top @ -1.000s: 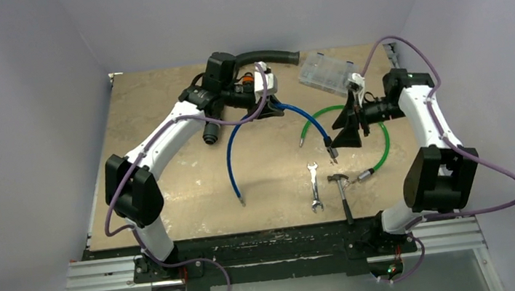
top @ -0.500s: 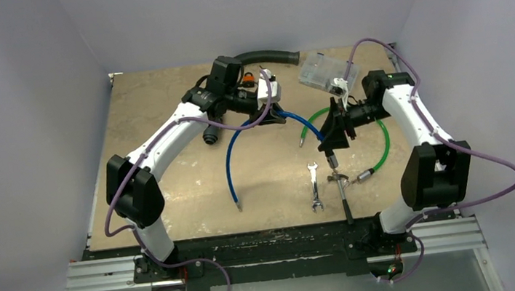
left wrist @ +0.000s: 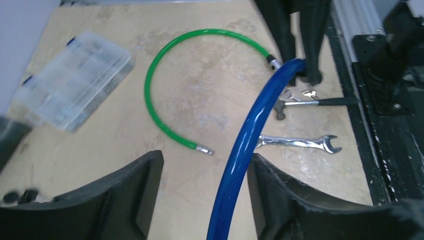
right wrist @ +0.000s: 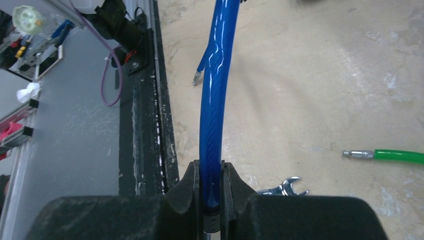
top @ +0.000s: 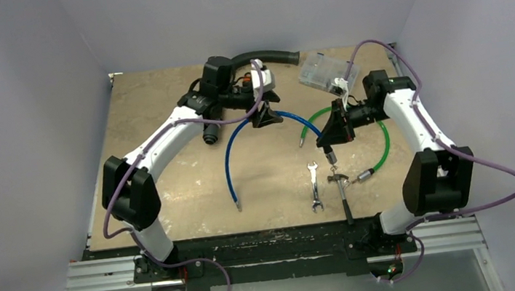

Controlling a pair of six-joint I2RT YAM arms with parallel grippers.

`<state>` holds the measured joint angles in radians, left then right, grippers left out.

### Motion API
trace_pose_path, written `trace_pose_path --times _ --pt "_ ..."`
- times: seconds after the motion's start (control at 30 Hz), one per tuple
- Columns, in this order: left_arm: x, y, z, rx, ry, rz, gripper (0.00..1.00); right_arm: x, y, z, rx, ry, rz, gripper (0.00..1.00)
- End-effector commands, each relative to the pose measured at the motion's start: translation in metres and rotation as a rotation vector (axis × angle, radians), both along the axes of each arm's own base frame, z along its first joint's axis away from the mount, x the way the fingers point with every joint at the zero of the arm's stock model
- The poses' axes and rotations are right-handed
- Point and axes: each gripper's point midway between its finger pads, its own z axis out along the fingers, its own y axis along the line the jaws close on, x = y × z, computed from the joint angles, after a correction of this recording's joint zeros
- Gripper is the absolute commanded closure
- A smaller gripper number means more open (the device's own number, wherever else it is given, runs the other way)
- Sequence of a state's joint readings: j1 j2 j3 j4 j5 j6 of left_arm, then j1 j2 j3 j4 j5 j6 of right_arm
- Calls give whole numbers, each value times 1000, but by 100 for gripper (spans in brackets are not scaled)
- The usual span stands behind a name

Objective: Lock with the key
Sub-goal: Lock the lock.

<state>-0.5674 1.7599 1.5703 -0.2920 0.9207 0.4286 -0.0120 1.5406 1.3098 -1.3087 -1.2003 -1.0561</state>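
Seen from above, the right fingers [top: 332,133] are down on one end of the blue cable [top: 229,156]. The left fingers [top: 264,115] stand at its raised part, further along. Its free tip lies on the desk [top: 156,120], well apart from both. The key I cannot make out here.

In the left wrist view, the left fingers are spread and the blue cable passes between them, touching neither. Beyond them, just under the right fingers, hang small silver pieces that seem to be the key [left wrist: 304,93]. They are well above the head of the hammer [left wrist: 320,102], and the wrench [left wrist: 300,143] is near.

In the right wrist view, the right fingers pinch the cable just above its metal end.

I think the right side should keep this end steady, without twisting, while the key is fetched. The key hangs from the held end above the tools and the desk's near edge is close, so a straight approach seems safest. More open room is toward the green cable [left wrist: 150,100].
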Motion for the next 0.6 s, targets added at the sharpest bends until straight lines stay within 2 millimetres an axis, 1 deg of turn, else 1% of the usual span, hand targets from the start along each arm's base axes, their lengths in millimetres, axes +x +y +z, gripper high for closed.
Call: trace_pose_path --times 0.0,0.03,0.07,0.1,0.17,0.23,0.27,0.3,0.37,0.5,0.57 --pt "39 36 34 -89 -11 275 25 15 6 28 49 -104 -92 100" --pt "42 45 30 -82 8 322 16 21 5 31 37 -138 -126 100" --pt "44 56 27 -78 26 364 11 29 3 33 26 -172 -163 100" --pt "44 66 22 -72 44 399 9 35 2 38 26 -206 -192 100" --pt "46 91 17 -89 82 500 8 40 2 46 39 -237 -228 100" --pt "46 114 3 -95 148 603 8 43 1 50 36 -254 -246 100" --pt "48 124 -3 -104 146 647 8 43 2 53 41 -262 -249 100" --pt "46 131 -12 -94 156 672 9 44 2 56 45 -272 -248 100" --pt "36 137 -31 -65 190 684 10 45 2 61 48 -291 -246 100" --pt "15 142 -72 -26 321 710 12 44 3 75 56 -321 -233 100" --pt "7 146 -89 -20 378 737 12 44 3 80 58 -332 -237 100"
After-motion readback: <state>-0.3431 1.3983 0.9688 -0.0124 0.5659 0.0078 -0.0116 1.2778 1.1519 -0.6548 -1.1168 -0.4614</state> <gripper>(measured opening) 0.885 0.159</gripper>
